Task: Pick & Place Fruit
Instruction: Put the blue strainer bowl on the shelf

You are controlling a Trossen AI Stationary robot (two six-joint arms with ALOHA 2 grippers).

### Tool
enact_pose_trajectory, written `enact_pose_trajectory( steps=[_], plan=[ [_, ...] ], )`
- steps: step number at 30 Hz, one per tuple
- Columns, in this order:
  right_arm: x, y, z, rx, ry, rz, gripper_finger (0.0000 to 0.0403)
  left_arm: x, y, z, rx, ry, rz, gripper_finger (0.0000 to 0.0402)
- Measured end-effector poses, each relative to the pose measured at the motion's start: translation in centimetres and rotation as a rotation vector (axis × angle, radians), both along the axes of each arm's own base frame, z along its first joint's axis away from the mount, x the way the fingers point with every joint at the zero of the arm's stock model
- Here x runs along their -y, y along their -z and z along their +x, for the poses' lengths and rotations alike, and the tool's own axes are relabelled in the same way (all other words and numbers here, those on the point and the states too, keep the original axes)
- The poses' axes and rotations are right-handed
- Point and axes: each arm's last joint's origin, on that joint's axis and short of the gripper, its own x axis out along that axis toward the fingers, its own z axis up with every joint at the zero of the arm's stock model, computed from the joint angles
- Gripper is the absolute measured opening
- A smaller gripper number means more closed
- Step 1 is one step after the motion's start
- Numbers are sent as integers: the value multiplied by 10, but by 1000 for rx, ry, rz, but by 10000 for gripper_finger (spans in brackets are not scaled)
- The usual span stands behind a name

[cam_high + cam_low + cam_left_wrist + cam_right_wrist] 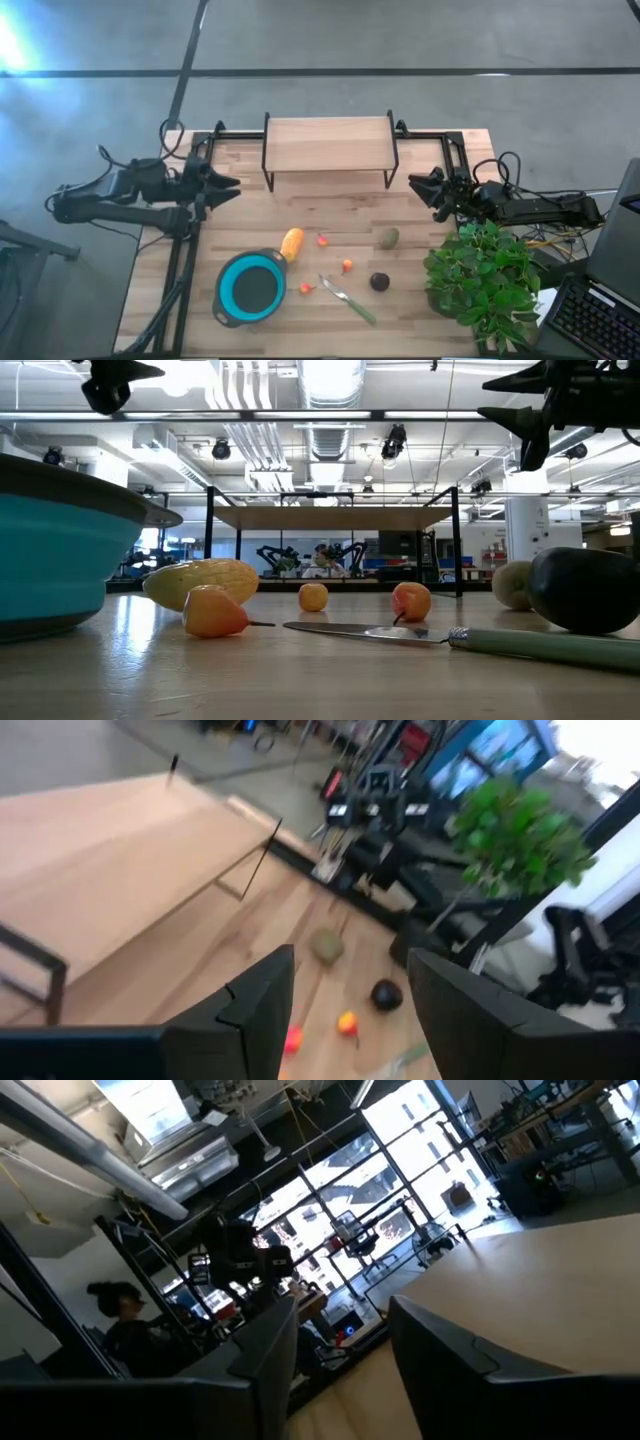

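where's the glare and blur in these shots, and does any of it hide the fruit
High view: bright glare in the top left corner, off the table; fruit clear. Low view: ceiling lights bright, the blue bowl and dark round fruit loom large up close. Left wrist view: blurred throughout, the olive-green fruit soft. Right wrist view: bright windows, no fruit shown.

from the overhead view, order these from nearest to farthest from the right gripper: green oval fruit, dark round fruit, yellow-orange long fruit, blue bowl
Measured from the right gripper, raised at the table's right side:
1. Green oval fruit, just below it, on the right.
2. Dark round fruit, nearer the front edge, on the right.
3. Yellow-orange long fruit, around mid-table.
4. Blue bowl, front left.
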Motion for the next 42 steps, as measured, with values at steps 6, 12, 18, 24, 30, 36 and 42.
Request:
enact_pose_trajectory(
  steps=[6,12,18,24,30,36,42],
  plan=[
    [-1,0,0,5,-25,6,168,0,-15,3,-183,-7,-56,202],
    [-3,0,1,7,-108,-13,177,3,-19,9,-392,32,-165,202],
    [-3,-3,0,30,-112,-20,171,7,-10,26,-537,94,-293,202],
    [-4,-5,-1,51,-132,-41,155,11,4,46,-667,134,-343,202],
    [-4,-5,-1,51,-131,-42,145,19,19,58,-830,155,-341,202],
    [-4,-5,-1,50,-131,-42,147,27,30,69,-911,170,-334,202],
    [-4,-5,0,49,-132,-42,169,36,37,76,-963,181,-302,202]
  ],
)
